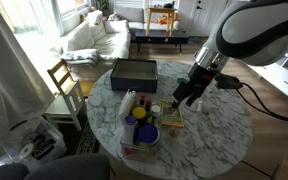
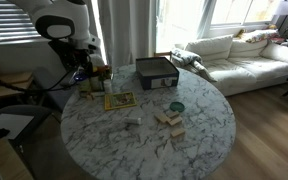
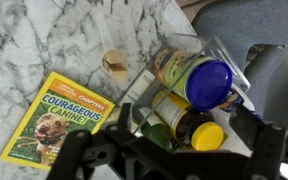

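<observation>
In an exterior view, the gripper (image 1: 188, 94) hangs over the right half of the round marble table (image 1: 216, 132), jaws spread wide and holding nothing. A picture book (image 1: 171, 118) lies just near of it. Left of the book stands a clear bin (image 1: 139, 130) of cans and jars. A dark box (image 1: 134, 72) sits at the far-left rim and a wooden chair (image 1: 64, 80) stands off the table's left edge. The near-right marble lies bare out to the rim.

In an exterior view from across the room, the gripper (image 2: 84, 74) is at the table's (image 2: 134, 145) far-left edge, too small here to tell how its jaws stand. The book (image 2: 119, 100) lies just near and right of it, and the dark box (image 2: 156, 72) is farther right at the far rim. Bare marble fills the nearest part.

In the wrist view, the gripper (image 3: 174, 155) shows its dark fingers (image 3: 79, 150) far apart along the bottom edge, touching nothing. Between them, below, stand a yellow-lidded jar (image 3: 208, 136) and, just beyond it, a blue-lidded can (image 3: 209, 83). Both are inside the clear bin (image 3: 227, 58). The book (image 3: 62, 118) lies flat to the left, apart from the bin. A small wooden block (image 3: 114, 63) rests in a clear scoop on the marble (image 3: 34, 40) farther off.
</observation>
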